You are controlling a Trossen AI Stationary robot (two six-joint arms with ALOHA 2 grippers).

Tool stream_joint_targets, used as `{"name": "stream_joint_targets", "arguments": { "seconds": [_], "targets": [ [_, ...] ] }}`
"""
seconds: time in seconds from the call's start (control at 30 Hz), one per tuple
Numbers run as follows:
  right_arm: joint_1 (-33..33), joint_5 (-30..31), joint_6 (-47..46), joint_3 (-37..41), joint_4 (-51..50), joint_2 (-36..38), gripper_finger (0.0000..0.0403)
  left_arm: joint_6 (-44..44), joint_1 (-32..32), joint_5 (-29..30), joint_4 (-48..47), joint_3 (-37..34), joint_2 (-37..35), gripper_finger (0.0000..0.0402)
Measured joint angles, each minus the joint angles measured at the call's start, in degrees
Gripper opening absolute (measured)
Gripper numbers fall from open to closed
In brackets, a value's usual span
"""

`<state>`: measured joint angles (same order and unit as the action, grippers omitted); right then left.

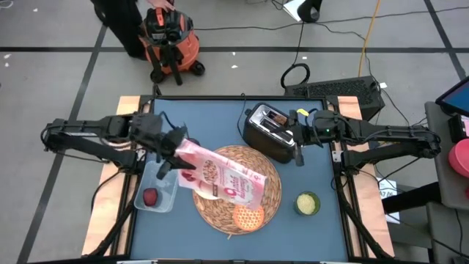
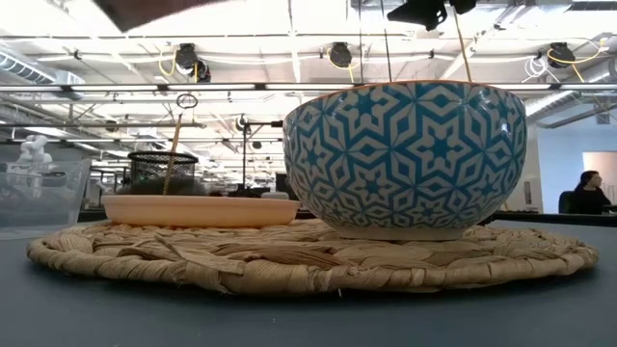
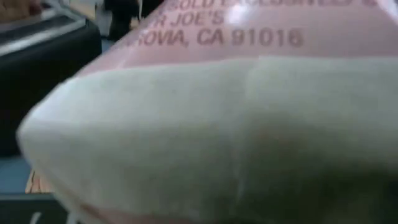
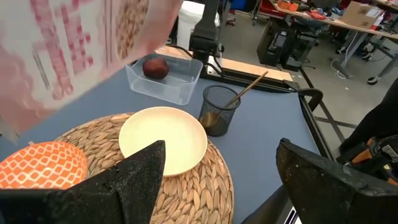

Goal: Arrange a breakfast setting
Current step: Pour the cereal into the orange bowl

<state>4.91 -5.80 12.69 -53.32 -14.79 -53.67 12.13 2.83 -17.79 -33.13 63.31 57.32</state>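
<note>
The left gripper is clamped on the glossy pink-white cereal bag, held tilted over the round woven straw placemat at the worktop's middle. A smooth cream plate and a patterned small orange bowl sit on the mat. The dark-red fruit lies in the clear plastic tub near the left edge. The right gripper, fingers spread, hovers beside the toaster.

Looks like an open-plan robotics lab or workshop: exposed ceiling pipes and strip lights, taped concrete floor with loose cables, an orange shop vacuum (parked behind the tabletop), cluttered workbenches, a seated person.
</note>
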Motion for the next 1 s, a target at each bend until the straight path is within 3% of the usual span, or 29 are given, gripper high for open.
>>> {"name": "stream_joint_targets", "arguments": {
  "seconds": [0.63,1.0],
  "targets": [
    [0.0,0.0,0.0,0.0,-0.02,-0.02,0.0293,2.48,1.61,0.0,-7.27,-0.09,6.29,0.0163],
    [-0.02,0.0,0.02,0.0,0.16,-0.02,0.0293,4.27,3.32,3.87,-6.13,-0.09,8.26,0.0163]
  ]
}}
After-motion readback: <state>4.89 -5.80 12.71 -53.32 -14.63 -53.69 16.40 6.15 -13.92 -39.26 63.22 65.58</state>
